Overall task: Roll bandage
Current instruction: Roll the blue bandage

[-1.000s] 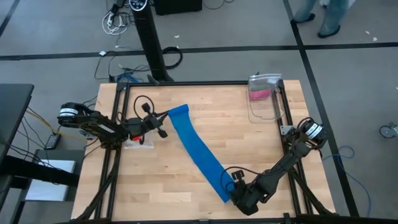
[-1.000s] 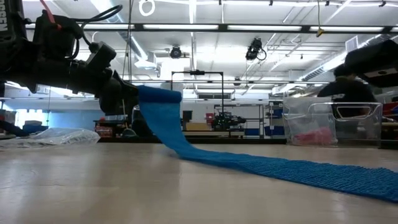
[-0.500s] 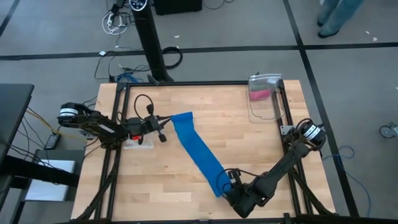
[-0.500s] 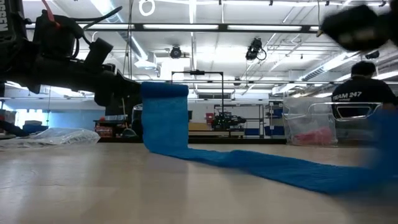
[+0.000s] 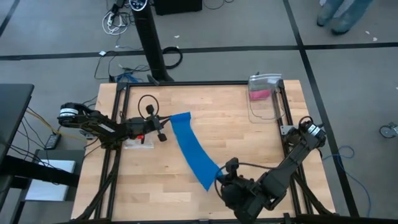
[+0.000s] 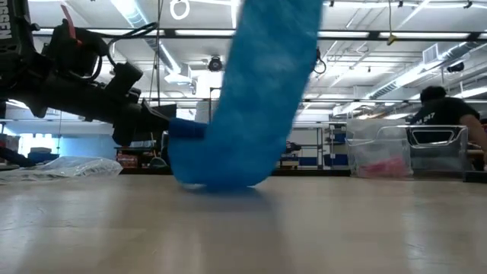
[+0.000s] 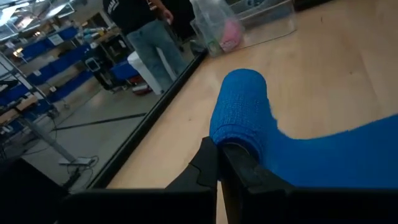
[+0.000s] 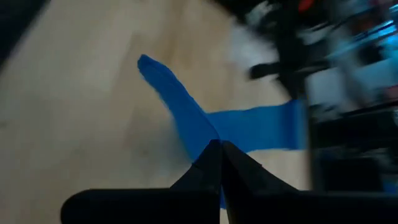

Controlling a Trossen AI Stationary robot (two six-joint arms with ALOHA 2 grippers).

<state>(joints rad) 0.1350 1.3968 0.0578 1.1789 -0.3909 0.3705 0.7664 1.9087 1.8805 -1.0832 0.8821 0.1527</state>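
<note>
The bright blue bandage (image 5: 189, 146) runs slanting from the table's left middle toward its near edge. Its far end is wound into a small roll (image 7: 239, 106). My left gripper (image 5: 168, 120) is shut on that roll, just above the table. My right gripper (image 5: 219, 177) is shut on the strip near its near end and is raised above the table. In the low view the strip (image 6: 259, 91) climbs steeply from a bend resting on the wood (image 6: 221, 181) and leaves the top of the picture. A short free tail (image 8: 149, 65) sticks out past my right fingers. My left gripper pinches the end face of the roll (image 7: 231, 144) between its two shut fingers, coming in about level from the table's left side, along the roll's axis. The roll lies level, just off the table. My right gripper pinches the flat strip close to its near end (image 8: 208, 138) between its two fingers, slanting down from the near right. That stretch is lifted clear, and the strip sags slack toward the roll.
A clear plastic box (image 5: 264, 96) with something pink inside stands at the far right corner. A flat clear packet (image 5: 138, 143) lies under my left arm. Black frame rails (image 5: 118, 149) border the table. A person (image 6: 437, 106) stands behind the box, beyond the table.
My right gripper has taken hold of the strip's near end and risen sharply, drifting toward the table's left and tipping more level. The near half of the bandage has been lifted off the wood and now hangs steeply. The rolled end has stayed at my left gripper, whose wrist has turned a little.
</note>
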